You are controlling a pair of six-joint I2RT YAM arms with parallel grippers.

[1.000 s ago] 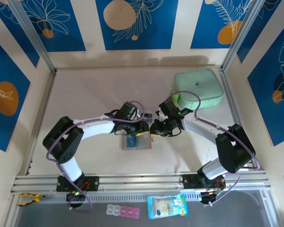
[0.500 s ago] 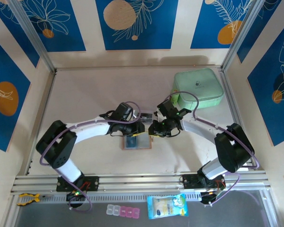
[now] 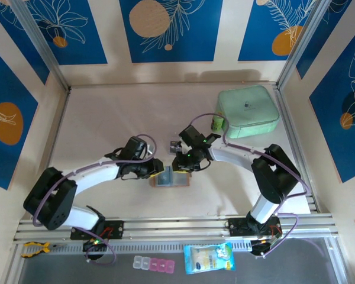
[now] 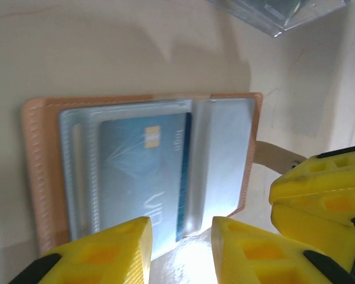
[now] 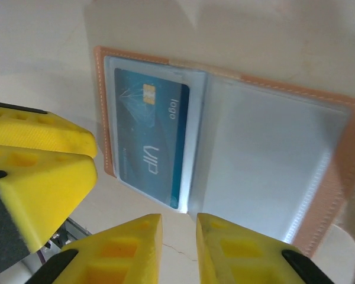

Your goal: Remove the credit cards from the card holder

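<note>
Grippers have both closed in on the open card holder (image 3: pixel 176 180) at the middle of the table (image 3: pixel 106 118): left gripper (image 3: pixel 156 170) at its 11 o'clock edge, right gripper (image 3: pixel 178 164) at 12 o'clock. Both sets of jaws stand slightly apart, empty. With the blue card (image 4: pixel 143 171) still pocketed, extraction looks imminent.

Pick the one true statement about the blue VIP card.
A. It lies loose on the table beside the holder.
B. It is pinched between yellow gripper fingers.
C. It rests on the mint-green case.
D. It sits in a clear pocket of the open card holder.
D: the right wrist view shows the blue VIP card lying behind the clear plastic of a pocket in the opened tan card holder, which is flat on the table.
</note>
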